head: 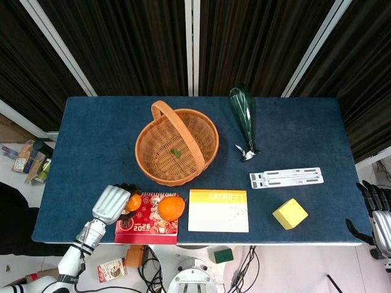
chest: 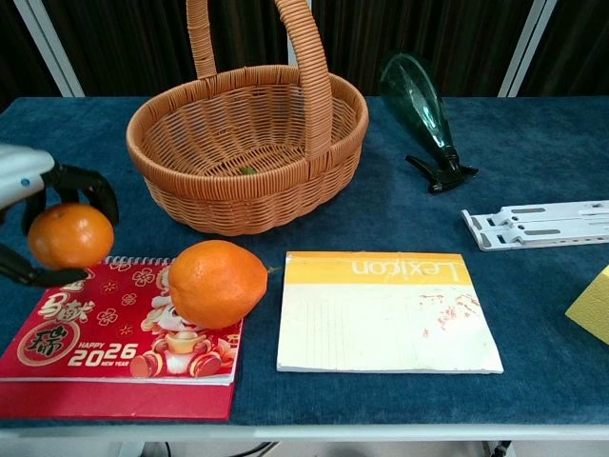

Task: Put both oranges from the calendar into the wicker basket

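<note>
My left hand (head: 110,203) (chest: 21,195) grips a small orange (chest: 69,235) (head: 134,202) and holds it lifted above the left end of the red calendar (chest: 124,333) (head: 149,223). A larger orange (chest: 217,283) (head: 170,207) still rests on the calendar's right part. The wicker basket (head: 176,144) (chest: 249,143) stands behind the calendar, holding only a small green scrap. My right hand (head: 380,217) hangs off the table's right edge, fingers apart, holding nothing.
A yellow-and-white Lexicon book (head: 219,210) (chest: 385,310) lies right of the calendar. A green spray bottle (head: 243,113) (chest: 419,103) lies right of the basket. A white folding stand (head: 286,177) and a yellow block (head: 289,213) sit toward the right.
</note>
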